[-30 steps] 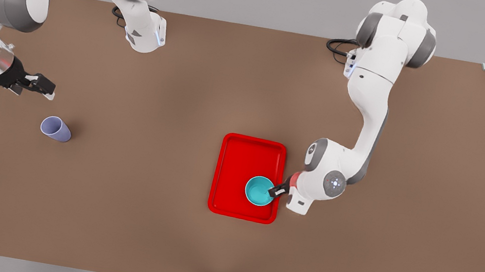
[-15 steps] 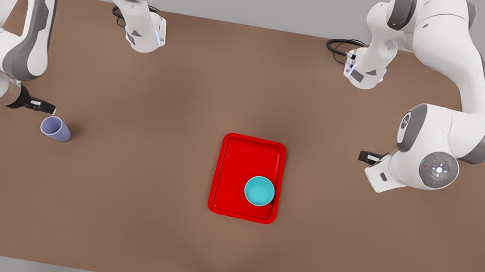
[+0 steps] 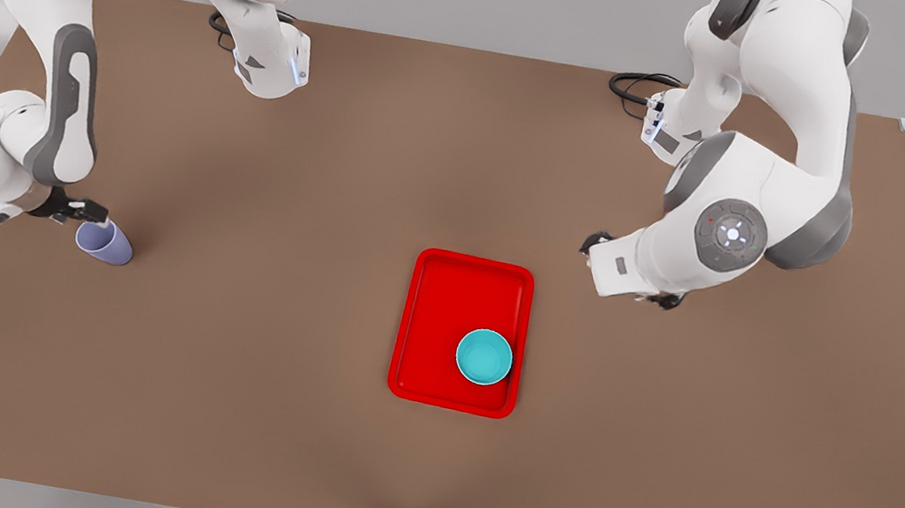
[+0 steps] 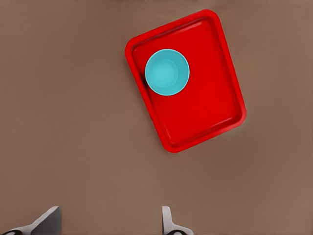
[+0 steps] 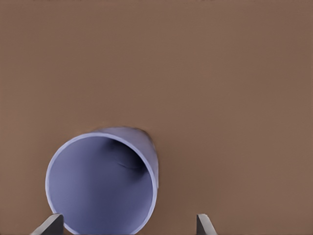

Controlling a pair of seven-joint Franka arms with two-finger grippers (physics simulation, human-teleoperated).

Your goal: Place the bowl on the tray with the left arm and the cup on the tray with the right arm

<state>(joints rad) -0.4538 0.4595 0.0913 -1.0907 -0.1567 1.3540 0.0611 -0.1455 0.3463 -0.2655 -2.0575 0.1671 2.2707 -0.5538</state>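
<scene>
Front view, lower centre of frame: the bowl (image 3: 484, 357) sat inside the tray (image 3: 446, 290), in its lower right corner; the left gripper (image 3: 631, 275), fingers spread wide and holding nothing, hung above the table (image 3: 297, 412) to the tray's upper right. Far left of frame: the cup (image 3: 104, 242) stood on the table well apart from the tray, the right gripper (image 3: 81, 211) just above its rim, open, one fingertip (image 5: 49, 225) outside the rim.

Brown table (image 3: 297, 412): red tray (image 3: 446, 290), lavender cup (image 3: 107, 243).
</scene>
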